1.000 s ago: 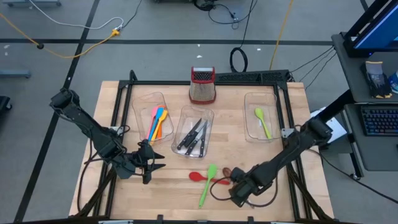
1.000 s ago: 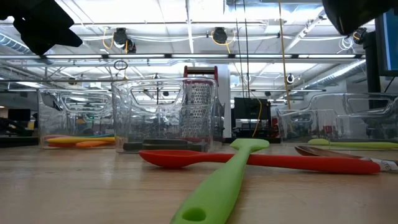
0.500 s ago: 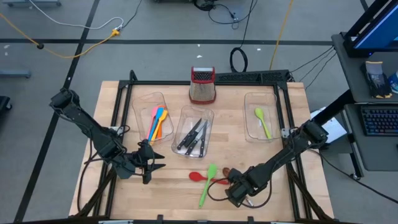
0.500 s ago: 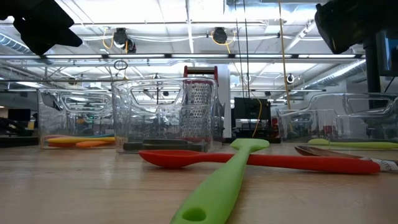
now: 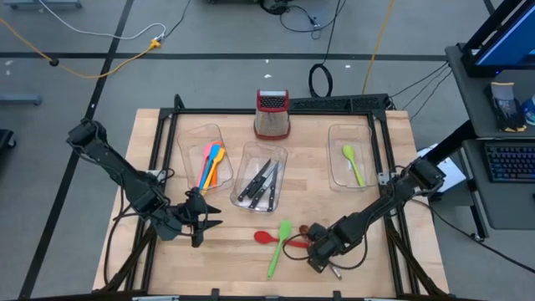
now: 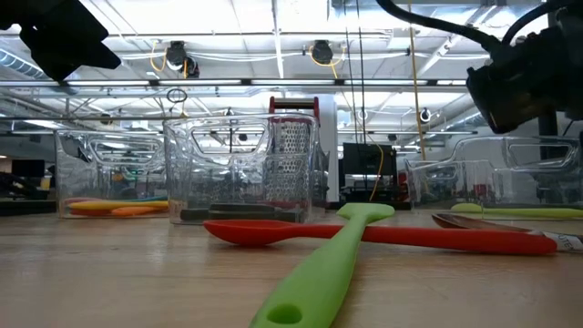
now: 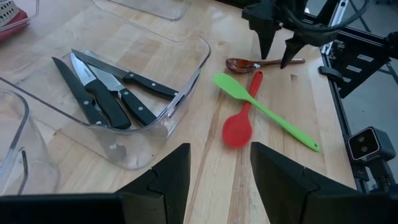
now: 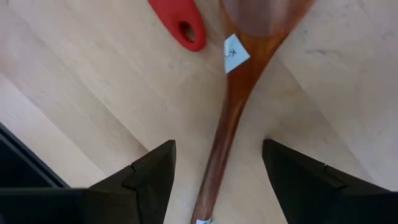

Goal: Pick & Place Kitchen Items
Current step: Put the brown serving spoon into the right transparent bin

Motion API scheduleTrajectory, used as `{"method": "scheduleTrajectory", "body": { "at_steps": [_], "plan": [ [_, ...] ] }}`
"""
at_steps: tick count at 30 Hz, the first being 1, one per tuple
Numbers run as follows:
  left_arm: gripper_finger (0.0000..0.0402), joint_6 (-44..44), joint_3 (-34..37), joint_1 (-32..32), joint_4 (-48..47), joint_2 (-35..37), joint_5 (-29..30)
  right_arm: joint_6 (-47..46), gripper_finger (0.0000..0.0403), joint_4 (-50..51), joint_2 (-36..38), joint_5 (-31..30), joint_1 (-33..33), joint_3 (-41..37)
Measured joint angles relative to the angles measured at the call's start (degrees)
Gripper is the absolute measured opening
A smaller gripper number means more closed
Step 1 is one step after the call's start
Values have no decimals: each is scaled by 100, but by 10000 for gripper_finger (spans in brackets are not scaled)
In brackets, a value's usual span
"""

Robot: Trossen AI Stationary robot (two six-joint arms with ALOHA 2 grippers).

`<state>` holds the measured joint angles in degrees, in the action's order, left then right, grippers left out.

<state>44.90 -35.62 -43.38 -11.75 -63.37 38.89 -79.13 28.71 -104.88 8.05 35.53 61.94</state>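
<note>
A brown spoon (image 5: pixel 306 231) lies on the table at the near right, its handle (image 8: pixel 227 118) running between the open fingers of my right gripper (image 7: pixel 275 55), which stands just above it and points down. A red spoon (image 5: pixel 269 237) lies beside it, and a green spatula (image 5: pixel 278 247) lies across the red spoon's handle. My left gripper (image 5: pixel 215 216) is open and empty at the near left, pointing toward them.
Three clear bins stand behind. The left one (image 5: pixel 191 144) holds pink, orange, yellow and blue utensils, the middle one (image 5: pixel 282 155) black-handled knives, the right one (image 5: pixel 336 138) a green spoon. A red-topped grater (image 5: pixel 272 114) stands at the far edge. A black frame rims the table.
My right gripper has come down toward the table over the brown spoon and now straddles its handle. The utensils have stayed where they were.
</note>
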Motion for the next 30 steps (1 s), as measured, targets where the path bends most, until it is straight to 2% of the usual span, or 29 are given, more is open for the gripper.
{"method": "scheduleTrajectory", "body": {
  "at_steps": [4, 8, 18, 25, 30],
  "plan": [
    [170, 2, 0, 0, -1, 0, 2, -307, 225, -45, -9, 42, 0, -401],
    [170, -9, 0, 0, 0, 0, 3, -432, 197, 18, -17, -72, 4, -644],
    [170, -17, 0, 0, -4, 0, 4, -583, 108, 167, -15, -444, 15, -727],
    [170, -75, 0, 0, -5, 0, 4, -713, 26, 389, -15, -502, 13, -727],
    [170, -89, 0, 0, -4, 0, 5, -743, 22, 428, 43, -541, 11, -727]
  ]
}}
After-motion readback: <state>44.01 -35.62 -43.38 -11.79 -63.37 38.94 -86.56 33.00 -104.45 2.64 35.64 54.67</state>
